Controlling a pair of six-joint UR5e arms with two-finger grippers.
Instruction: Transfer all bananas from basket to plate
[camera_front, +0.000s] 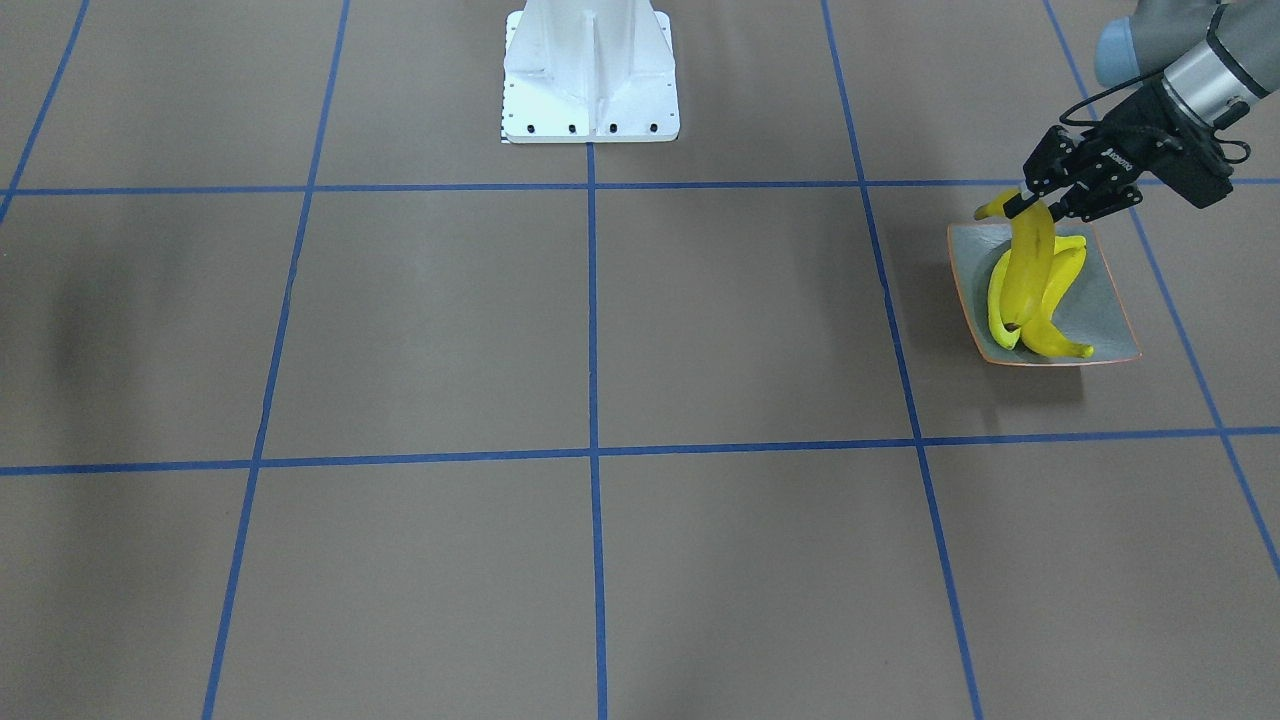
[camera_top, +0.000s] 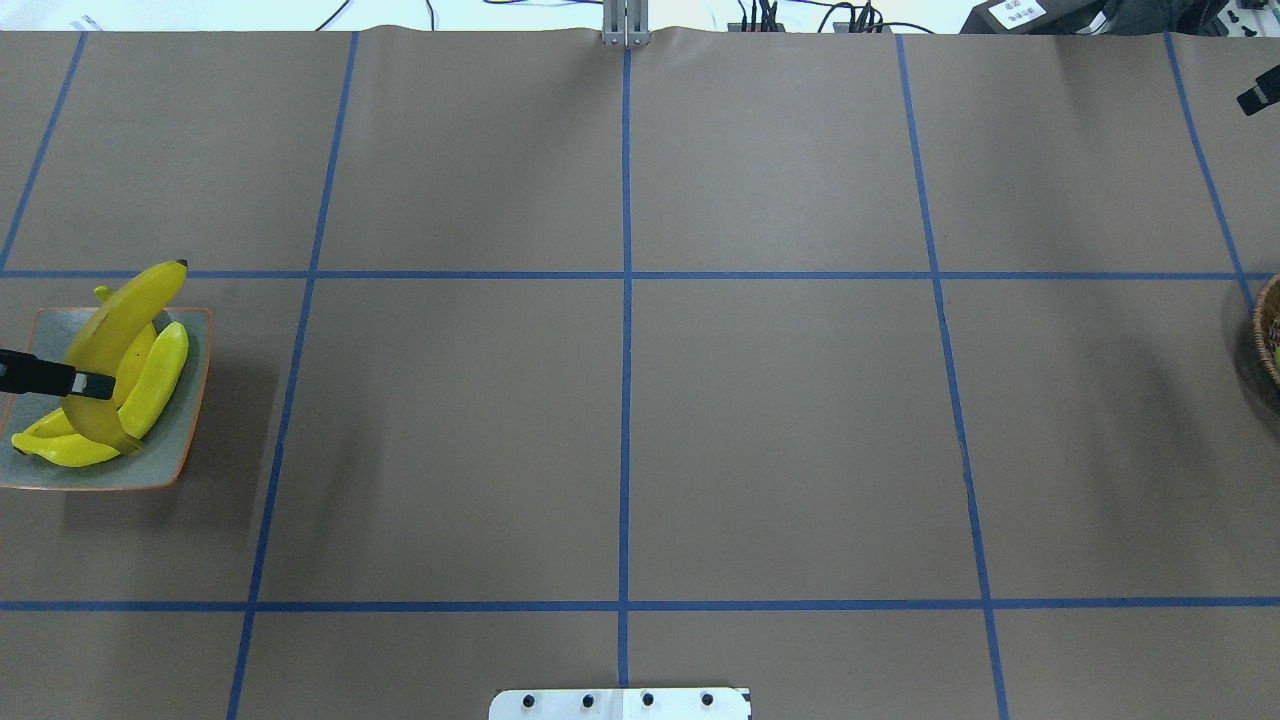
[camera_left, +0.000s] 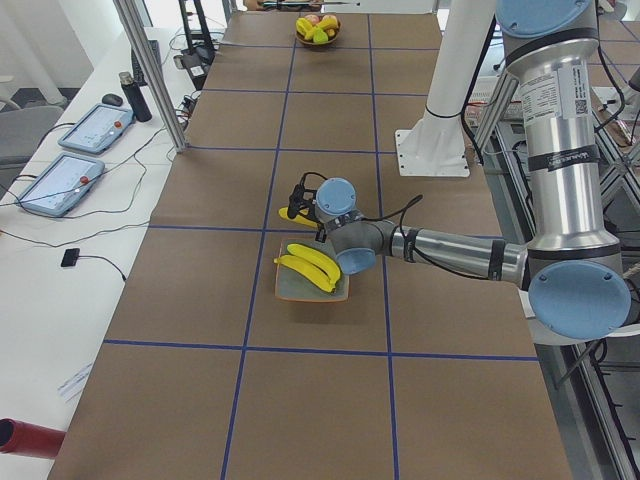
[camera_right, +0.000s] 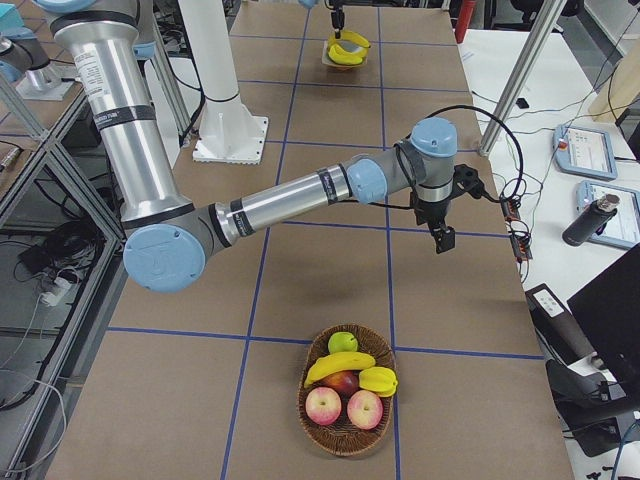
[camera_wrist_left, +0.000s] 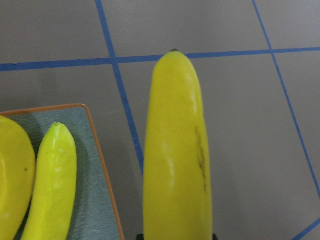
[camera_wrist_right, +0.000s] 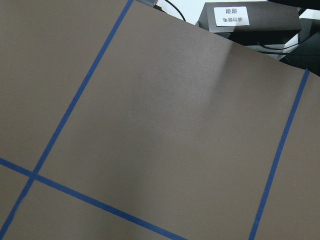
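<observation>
My left gripper (camera_front: 1032, 205) is shut on a yellow banana (camera_front: 1030, 265) and holds it tilted just above the grey-green plate (camera_front: 1105, 310). In the overhead view the gripper (camera_top: 95, 385) comes in from the left edge and grips that banana (camera_top: 125, 320) near its middle. Other bananas (camera_top: 155, 380) lie on the plate (camera_top: 185, 445). The left wrist view shows the held banana (camera_wrist_left: 177, 150) beside the plate's orange rim (camera_wrist_left: 102, 165). One more banana (camera_right: 338, 366) lies in the wicker basket (camera_right: 345, 440). My right gripper (camera_right: 443, 240) hovers over bare table, apart from the basket; its jaws are not readable.
The basket (camera_top: 1268, 330) sits at the table's far right edge and also holds apples (camera_right: 323, 405) and a green fruit (camera_right: 342, 343). The robot's white base (camera_front: 590, 80) stands mid-table at the robot's side. Blue tape lines grid the brown table.
</observation>
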